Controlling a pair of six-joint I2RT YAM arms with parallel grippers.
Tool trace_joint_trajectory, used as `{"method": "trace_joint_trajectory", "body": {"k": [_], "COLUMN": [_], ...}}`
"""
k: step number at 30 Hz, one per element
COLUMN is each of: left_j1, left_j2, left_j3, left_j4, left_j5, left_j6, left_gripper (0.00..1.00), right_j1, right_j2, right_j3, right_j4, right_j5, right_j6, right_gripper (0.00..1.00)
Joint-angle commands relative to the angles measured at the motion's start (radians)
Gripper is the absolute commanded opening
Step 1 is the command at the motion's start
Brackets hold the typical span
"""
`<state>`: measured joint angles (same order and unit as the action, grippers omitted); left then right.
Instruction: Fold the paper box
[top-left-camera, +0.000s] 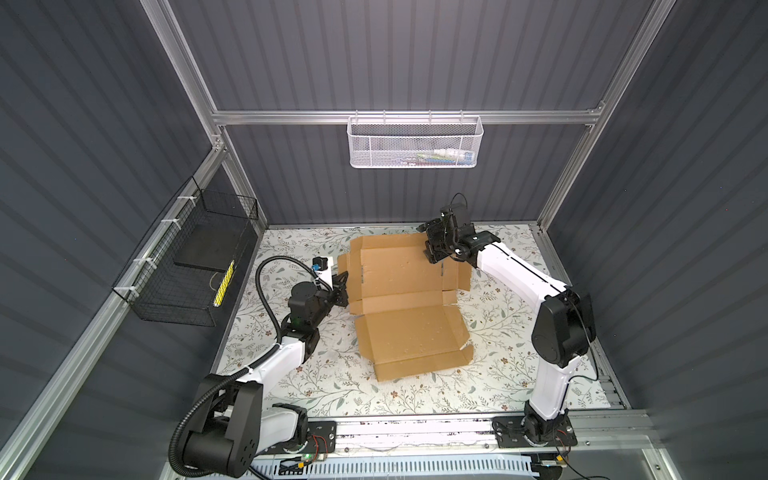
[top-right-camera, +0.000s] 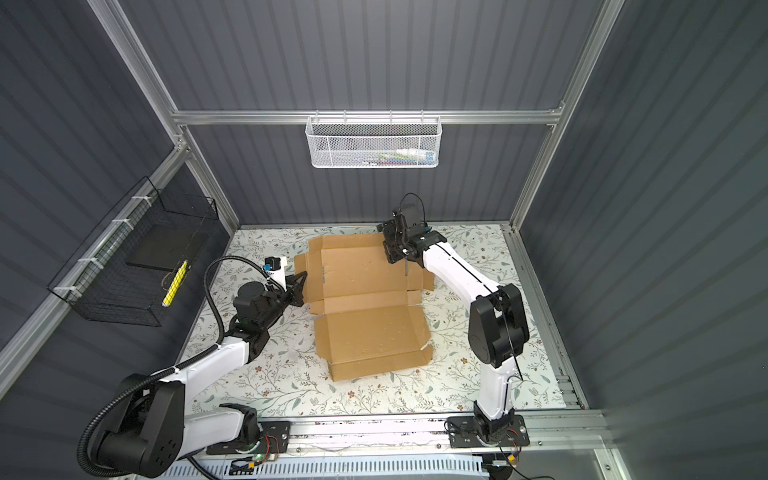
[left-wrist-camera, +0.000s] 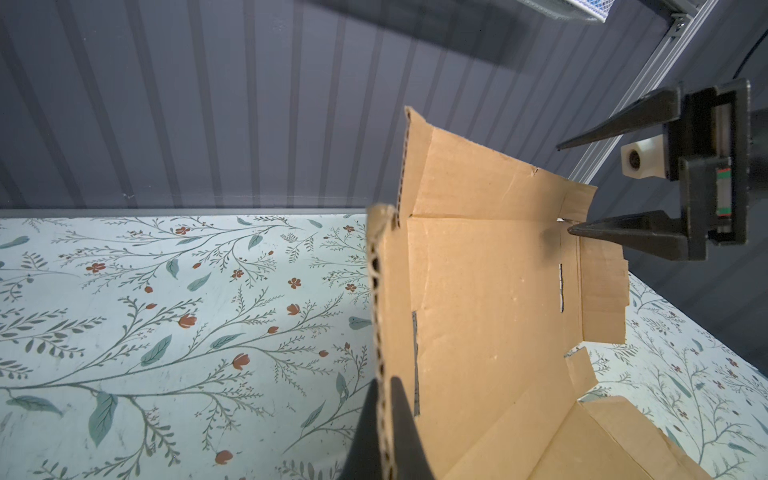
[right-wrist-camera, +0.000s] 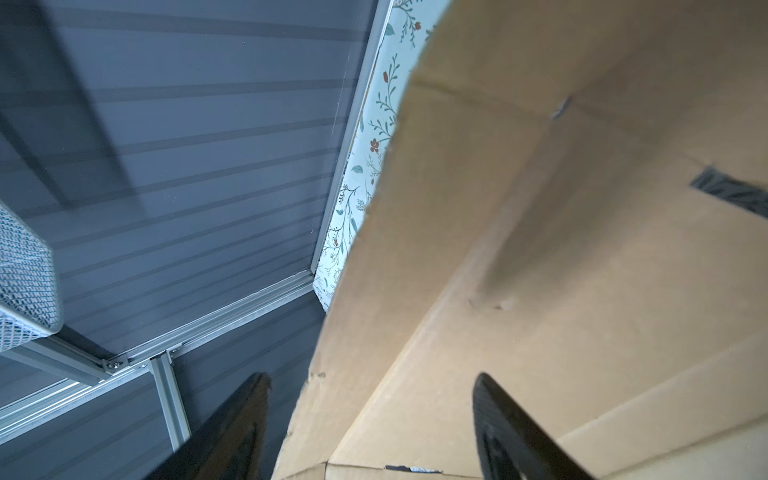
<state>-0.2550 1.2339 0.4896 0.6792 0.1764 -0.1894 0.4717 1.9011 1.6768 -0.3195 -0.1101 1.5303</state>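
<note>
Brown corrugated cardboard, the paper box (top-left-camera: 405, 303) is opened out mid floral worktop (top-left-camera: 291, 386), its far half held up, long axis near to far. A white mesh basket (top-left-camera: 415, 141) and a black wire basket (top-left-camera: 187, 266) hang on the walls, well apart from it. The left wrist view shows the left gripper (left-wrist-camera: 384, 399) clamped on the box's raised left edge. The right gripper (top-left-camera: 432, 255) gapes wide astride the far-right flap.

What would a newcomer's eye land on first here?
A brown paper box is opened out in the middle of the floral table, its far half held up. The left gripper is shut on its left edge, and the right gripper stands open astride its far right corner.
</note>
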Motion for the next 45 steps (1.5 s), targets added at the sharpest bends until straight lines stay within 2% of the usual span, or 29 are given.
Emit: {"method": "trace_joint_trajectory", "body": {"k": [1,12,25,45], "left_j1": [-0.009,-0.020,-0.024,-0.050], "left_j2": [-0.034,-0.078,-0.074,-0.078], "left_j3": [-0.014,-0.043,-0.028,-0.035], "left_j4": [0.048,0.085,0.117,0.138], "left_j5": [0.005,-0.029,-0.077,-0.075], "left_j6": [0.031,0.041,0.031,-0.013], "left_gripper": [0.00,0.00,0.00,0.00], "right_j1": [-0.007,-0.011,-0.006,0.005], "right_j2": [0.009,0.042,0.023,0.010], "right_j3": [0.034,0.070,-0.010,-0.047], "right_j4": [-0.021,-0.035,0.023,0.072], "right_j5": [-0.011,-0.025,-0.053,-0.057], "right_j6": [0.015,0.026,0.055,0.078], "right_gripper": [0.77,0.74,0.58,0.42]}}
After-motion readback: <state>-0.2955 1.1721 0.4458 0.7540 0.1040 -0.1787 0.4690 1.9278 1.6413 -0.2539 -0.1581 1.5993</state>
